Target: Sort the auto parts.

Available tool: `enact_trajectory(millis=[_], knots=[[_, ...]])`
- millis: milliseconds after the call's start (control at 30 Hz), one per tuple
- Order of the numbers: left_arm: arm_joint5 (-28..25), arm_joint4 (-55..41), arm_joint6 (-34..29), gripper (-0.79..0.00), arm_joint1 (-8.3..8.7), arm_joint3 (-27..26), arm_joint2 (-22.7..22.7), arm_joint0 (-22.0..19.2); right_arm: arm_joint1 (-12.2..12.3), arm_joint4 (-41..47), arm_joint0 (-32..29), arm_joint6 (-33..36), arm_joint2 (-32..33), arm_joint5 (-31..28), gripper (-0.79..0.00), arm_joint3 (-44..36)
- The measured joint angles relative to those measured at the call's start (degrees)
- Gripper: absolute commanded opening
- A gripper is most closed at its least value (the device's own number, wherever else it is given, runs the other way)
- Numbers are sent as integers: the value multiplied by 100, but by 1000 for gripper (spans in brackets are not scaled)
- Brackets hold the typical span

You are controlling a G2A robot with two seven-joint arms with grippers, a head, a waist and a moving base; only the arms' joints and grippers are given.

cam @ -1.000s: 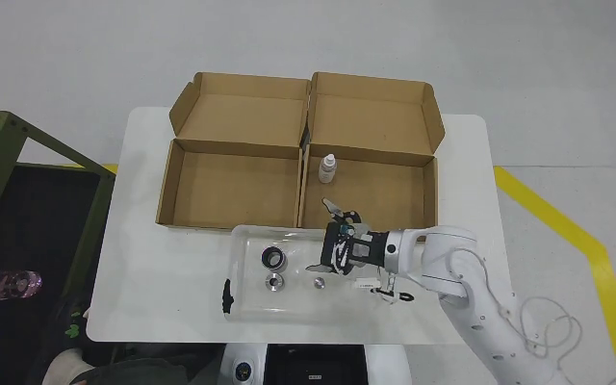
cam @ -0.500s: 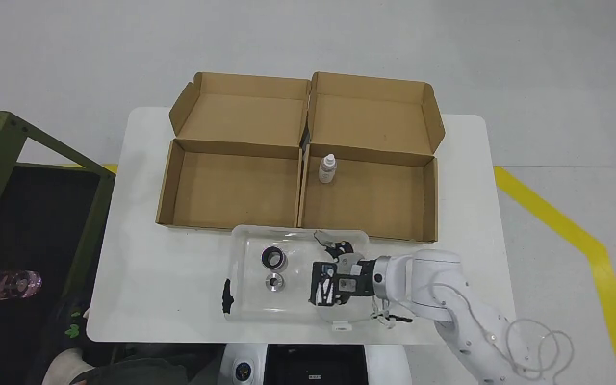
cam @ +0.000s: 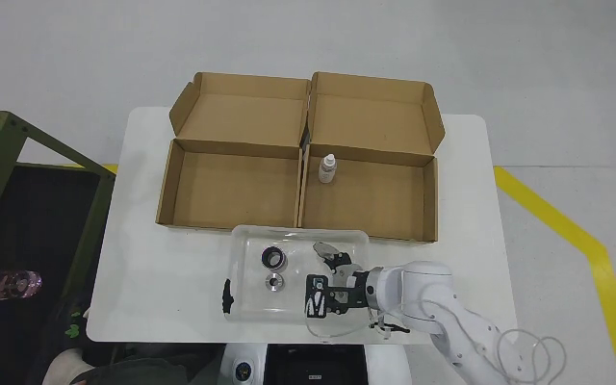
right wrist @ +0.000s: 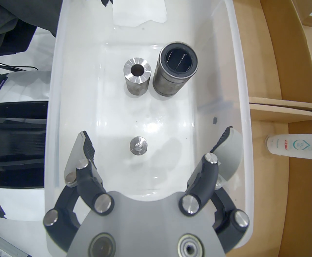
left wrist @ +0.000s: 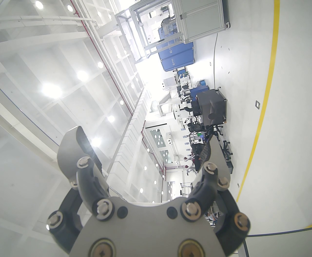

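I see my right gripper [right wrist: 156, 141] spread wide, holding nothing, over the clear tray [right wrist: 54, 97] — small metal stud [right wrist: 138, 146] between its fingers [right wrist: 84, 146]; bottle [right wrist: 287, 146] label printed red and teal.

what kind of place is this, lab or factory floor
Likely a large industrial hall or robotics workshop: a yellow floor line, framed machine enclosures and blue cabinets under a high lit ceiling, and a white table with a clear bin of metal parts.
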Motion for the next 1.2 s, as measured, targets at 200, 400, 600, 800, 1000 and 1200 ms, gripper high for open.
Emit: enact_trajectory(millis=[200, 400, 600, 800, 1000, 1200], knots=[[0, 0, 0, 0, 0, 0, 0, 0, -5, -138, 58, 208, -141, 78, 0, 62], [0, 0, 0, 0, 0, 0, 0, 0, -28, -184, 180, 397, -307, 117, -49, 224], [0, 0, 0, 0, 0, 0, 0, 0, -52, -135, 309, 527, -460, 84, -388, 389], [0, 0, 0, 0, 0, 0, 0, 0, -65, -92, 391, 599, -548, 96, -505, 490], [0, 0, 0, 0, 0, 0, 0, 0, -61, -87, 418, 657, -580, 109, -785, 526], [0, 0, 0, 0, 0, 0, 0, 0, -50, -34, 431, 620, -604, 31, -785, 514]])
